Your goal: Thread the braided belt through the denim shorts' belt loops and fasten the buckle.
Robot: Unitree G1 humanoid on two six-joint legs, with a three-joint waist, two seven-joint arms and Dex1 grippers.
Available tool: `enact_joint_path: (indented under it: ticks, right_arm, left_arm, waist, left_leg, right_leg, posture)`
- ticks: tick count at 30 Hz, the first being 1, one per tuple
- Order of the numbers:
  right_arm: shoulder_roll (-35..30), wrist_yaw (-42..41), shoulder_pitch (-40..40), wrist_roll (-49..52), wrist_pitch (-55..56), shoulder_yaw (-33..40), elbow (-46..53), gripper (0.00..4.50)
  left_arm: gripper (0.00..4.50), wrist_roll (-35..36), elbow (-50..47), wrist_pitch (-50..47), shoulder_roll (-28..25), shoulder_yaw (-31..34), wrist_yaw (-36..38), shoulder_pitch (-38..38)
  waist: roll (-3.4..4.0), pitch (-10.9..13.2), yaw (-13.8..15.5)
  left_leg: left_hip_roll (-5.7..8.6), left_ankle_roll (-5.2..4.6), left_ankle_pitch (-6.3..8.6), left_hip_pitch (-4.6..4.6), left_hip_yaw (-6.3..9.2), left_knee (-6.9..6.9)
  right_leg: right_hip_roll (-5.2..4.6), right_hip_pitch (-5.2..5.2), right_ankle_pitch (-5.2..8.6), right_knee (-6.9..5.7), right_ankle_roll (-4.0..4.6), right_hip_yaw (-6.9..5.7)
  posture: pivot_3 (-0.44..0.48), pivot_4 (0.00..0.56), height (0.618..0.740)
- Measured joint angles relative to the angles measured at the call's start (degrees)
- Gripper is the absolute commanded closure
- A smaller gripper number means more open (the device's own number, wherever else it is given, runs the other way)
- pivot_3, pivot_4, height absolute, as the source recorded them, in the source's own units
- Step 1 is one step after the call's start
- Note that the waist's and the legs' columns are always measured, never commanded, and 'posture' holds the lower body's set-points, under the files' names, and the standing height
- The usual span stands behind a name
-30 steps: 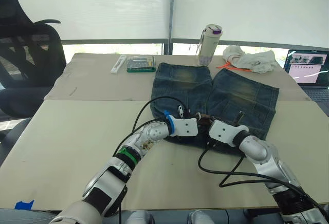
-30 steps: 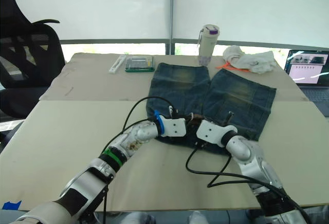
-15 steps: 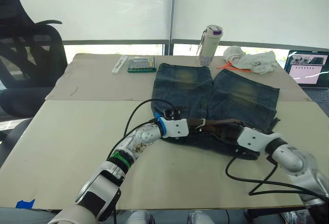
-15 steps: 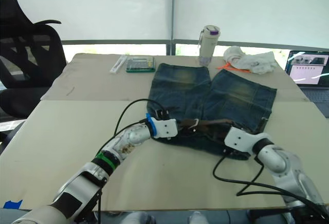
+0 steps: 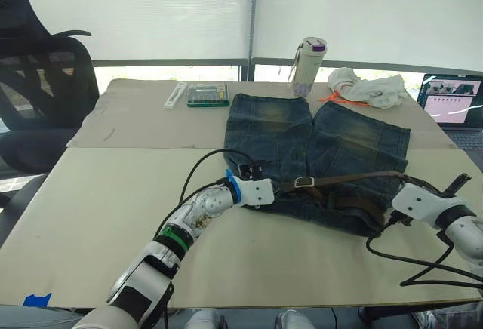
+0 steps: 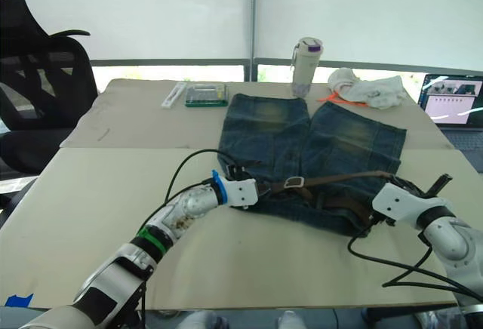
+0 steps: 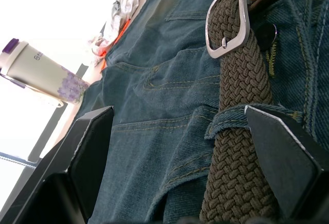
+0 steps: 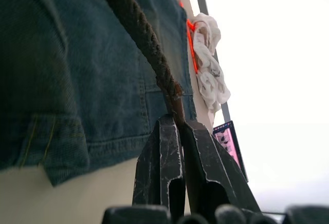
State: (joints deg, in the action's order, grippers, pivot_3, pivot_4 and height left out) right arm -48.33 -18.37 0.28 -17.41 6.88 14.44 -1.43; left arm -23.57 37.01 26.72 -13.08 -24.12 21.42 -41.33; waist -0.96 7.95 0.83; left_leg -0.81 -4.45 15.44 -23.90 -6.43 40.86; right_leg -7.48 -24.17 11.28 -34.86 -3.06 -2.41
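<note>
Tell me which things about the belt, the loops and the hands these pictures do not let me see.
- Belt loops: one shows around the braided belt; the others are too small in the eye views.
- Left hand: in the eye views its white wrist housing hides the fingers.
- Right hand: the belt's very tip is buried between its fingers.

Denim shorts (image 5: 317,144) lie flat toward the far right part of the table (image 5: 98,193), waistband facing the near edge and legs pointing to the far edge. A dark brown braided belt (image 5: 351,179) runs taut along the waistband toward the table's right edge, passing under one of the belt loops (image 7: 226,117). Its silver buckle (image 5: 304,182) sits near the waistband's middle, strap threaded through the frame.
</note>
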Motion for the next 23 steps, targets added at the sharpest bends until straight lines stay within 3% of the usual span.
enact_joint_path:
  ticks: [1, 5, 12, 16, 23]
  right_arm:
    - [0.8, -0.6, -0.2, 1.7, -0.6, 0.2, 0.3, 3.89]
    - [3.0, -5.2, -0.1, 10.9, -3.0, 3.0, 1.7, 2.5]
    - [5.6, -20.5, 8.1, 33.7, -10.1, 9.4, 8.3, 0.05]
    - [5.3, -31.0, 15.0, 45.7, -17.9, 11.5, 10.0, 0.02]
    - [4.4, -36.7, 15.7, 48.1, -20.8, 13.7, 6.8, 0.02]
  left_arm:
    - [0.12, 1.2, -0.7, -0.6, 0.0, 0.7, 0.7, 0.5]
    - [0.12, 9.6, -6.5, -4.8, -1.0, 5.0, 6.8, 4.2]
    - [0.12, 26.0, -26.6, -22.8, -11.5, 12.5, 22.7, 13.3]
    - [0.12, 32.8, -36.6, -31.9, -17.5, 14.7, 29.3, 21.2]
    - [0.12, 35.0, -42.6, -38.2, -20.2, 15.6, 31.6, 27.1]
  waist:
    - [0.0, 0.0, 0.0]
    - [0.01, 0.0, -0.2]
    - [0.03, 0.0, -0.2]
    - [0.06, 0.0, -0.1]
    - [0.07, 0.0, 0.0]
  left_leg:
    - [-0.01, 0.0, 0.0, 0.0, 0.0, 0.0]
    - [-0.05, 0.01, 0.0, 0.0, -0.01, -0.02]
    - [-0.1, -0.1, 0.07, 0.1, 0.01, -0.07]
    - [-0.1, -0.33, 0.24, 0.17, 0.03, -0.08]
    - [-0.07, -0.33, 0.31, 0.21, 0.03, -0.08]
  right_leg:
    - [0.0, 0.0, 0.0, -0.01, 0.0, 0.0]
    - [0.0, -0.03, 0.0, -0.02, 0.0, 0.02]
    - [0.0, 0.04, 0.0, -0.03, 0.01, 0.03]
    - [-0.04, 0.1, 0.02, -0.04, 0.04, 0.05]
    - [-0.06, 0.04, 0.02, -0.06, 0.13, 0.08]
  posture:
    - [0.0, 0.15, 0.737]
    - [0.0, 0.15, 0.737]
    - [0.0, 0.15, 0.737]
    - [0.0, 0.15, 0.737]
    - [0.0, 0.15, 0.737]
